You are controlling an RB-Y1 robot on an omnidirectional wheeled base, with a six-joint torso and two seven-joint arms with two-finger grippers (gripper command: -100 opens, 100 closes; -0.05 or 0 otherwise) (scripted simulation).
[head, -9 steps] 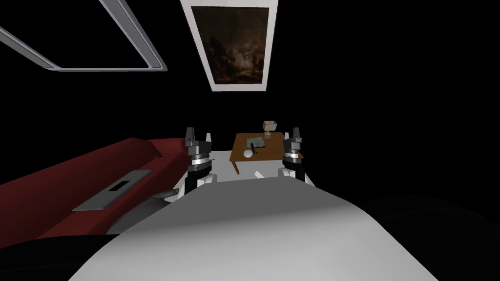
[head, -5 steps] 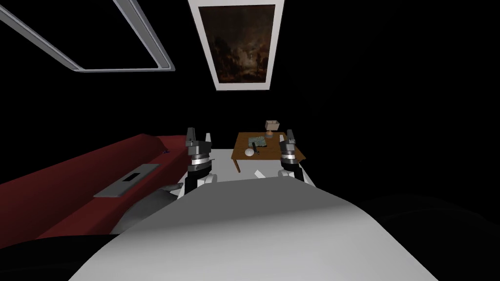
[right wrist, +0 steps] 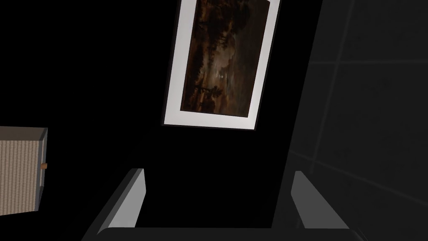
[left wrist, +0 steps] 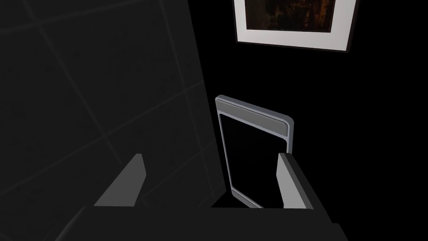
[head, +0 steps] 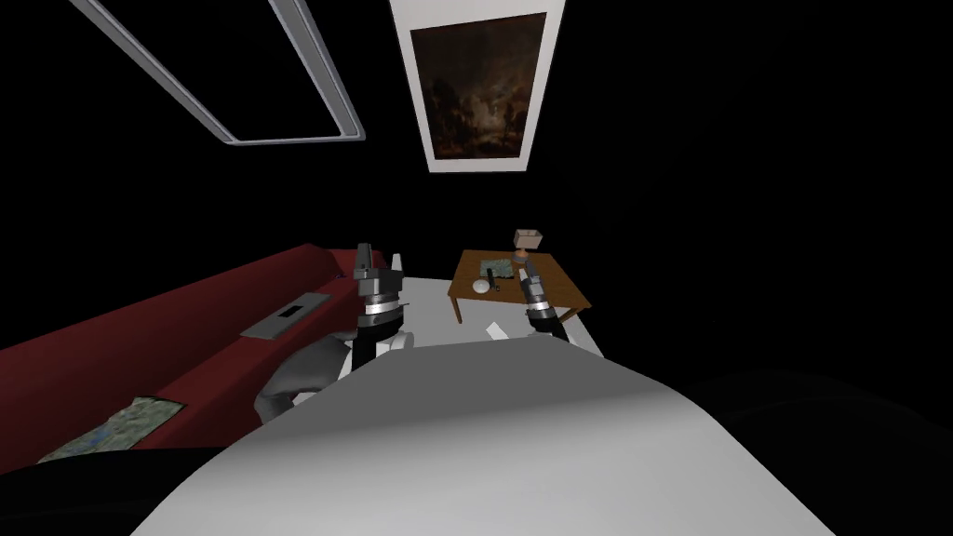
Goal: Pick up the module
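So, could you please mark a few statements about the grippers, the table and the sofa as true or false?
1. The left gripper is open. True.
2. The right gripper is shut on something. False: it is open and empty.
3. A lamp stands on the brown table. True.
4. The sofa is blue. False: it is red.
5. The white round thing lies on the sofa. False: it lies on the table.
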